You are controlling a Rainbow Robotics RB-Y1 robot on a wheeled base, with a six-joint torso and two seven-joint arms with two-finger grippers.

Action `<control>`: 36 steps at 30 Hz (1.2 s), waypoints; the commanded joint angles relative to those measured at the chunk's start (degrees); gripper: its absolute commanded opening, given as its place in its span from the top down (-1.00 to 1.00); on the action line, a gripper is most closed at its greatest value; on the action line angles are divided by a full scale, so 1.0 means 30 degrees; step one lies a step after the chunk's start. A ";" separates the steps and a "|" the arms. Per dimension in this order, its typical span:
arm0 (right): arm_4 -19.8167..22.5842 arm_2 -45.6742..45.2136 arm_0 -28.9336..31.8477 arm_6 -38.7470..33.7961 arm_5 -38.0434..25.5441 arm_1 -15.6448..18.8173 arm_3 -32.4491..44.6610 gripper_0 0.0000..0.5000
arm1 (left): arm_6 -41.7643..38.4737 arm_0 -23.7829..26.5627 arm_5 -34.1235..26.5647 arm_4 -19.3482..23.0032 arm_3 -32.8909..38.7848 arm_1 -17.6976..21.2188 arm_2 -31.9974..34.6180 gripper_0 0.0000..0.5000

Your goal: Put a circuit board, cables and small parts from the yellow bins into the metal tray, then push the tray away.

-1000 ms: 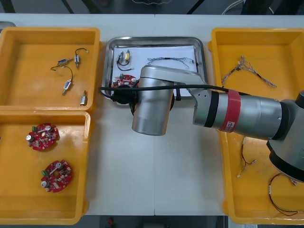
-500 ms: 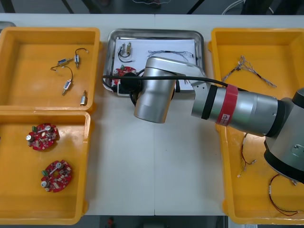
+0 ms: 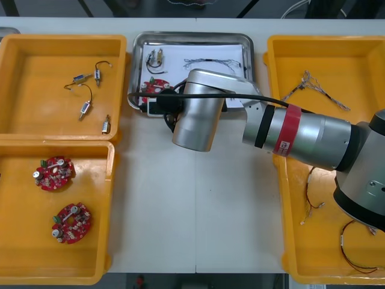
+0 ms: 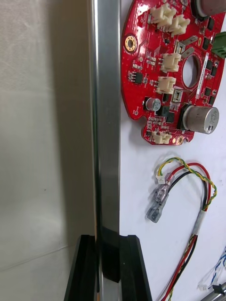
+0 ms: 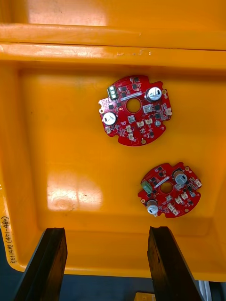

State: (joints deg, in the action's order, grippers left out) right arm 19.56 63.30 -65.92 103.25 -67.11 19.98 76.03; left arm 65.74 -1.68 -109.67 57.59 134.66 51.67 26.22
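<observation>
The metal tray (image 3: 194, 37) lies between the bins at the table's far side, white inside. It holds a red circuit board (image 4: 172, 70), a red and yellow cable (image 4: 188, 178) and a blue and white cable (image 3: 210, 63). My right gripper (image 4: 108, 241) is shut on the tray's near rim (image 4: 106, 117), which runs between its two fingers. In the front view the right gripper (image 3: 156, 106) sits at about the middle of the tray's near rim, mostly hidden under the silver wrist. My left gripper (image 5: 106, 233) hangs open above two red circuit boards (image 5: 134, 110) in a yellow bin (image 5: 56, 141).
The near left bin (image 3: 18, 211) holds two circuit boards (image 3: 54, 173). Small metal parts (image 3: 87, 108) lie in the far left bin. Cables (image 3: 316, 87) lie in the right bins, with red ones (image 3: 355, 247) nearer me. Bare table (image 3: 198, 211) stretches in front of the tray.
The tray has slid away from me toward the table's far edge, with my right gripper moving along on its near rim.
</observation>
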 commanded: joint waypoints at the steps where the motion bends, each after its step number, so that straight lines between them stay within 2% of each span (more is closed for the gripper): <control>1: -0.0427 -0.0623 -0.1111 0.1208 0.0631 -0.0479 -0.0235 1.00 | 0.1553 -0.0406 -0.0111 0.0140 0.0494 0.0734 0.0548 -1.00; 19: -0.1130 -0.1121 -0.1551 0.1706 0.1832 -0.0772 -0.2373 1.00 | 0.1553 -0.0406 -0.0111 0.0140 0.0494 0.0734 0.0548 -1.00; 34: -0.1482 -0.1267 -0.1726 0.1881 0.2183 -0.0889 -0.2754 1.00 | 0.1553 -0.0406 -0.0111 0.0140 0.0494 0.0734 0.0548 -1.00; 35: -0.1511 -0.1267 -0.1726 0.1911 0.2183 -0.0889 -0.2754 0.71 | 0.1553 -0.0406 -0.0111 0.0140 0.0494 0.0734 0.0548 -1.00; 36: -0.1540 -0.1267 -0.1726 0.1969 0.2183 -0.0889 -0.2754 0.04 | 0.1553 -0.0406 -0.0111 0.0140 0.0494 0.0734 0.0548 -1.00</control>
State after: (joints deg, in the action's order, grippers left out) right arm 16.04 61.44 -67.65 107.31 -61.16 18.64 67.48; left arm 65.74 -1.68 -109.67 57.59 134.66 51.67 26.22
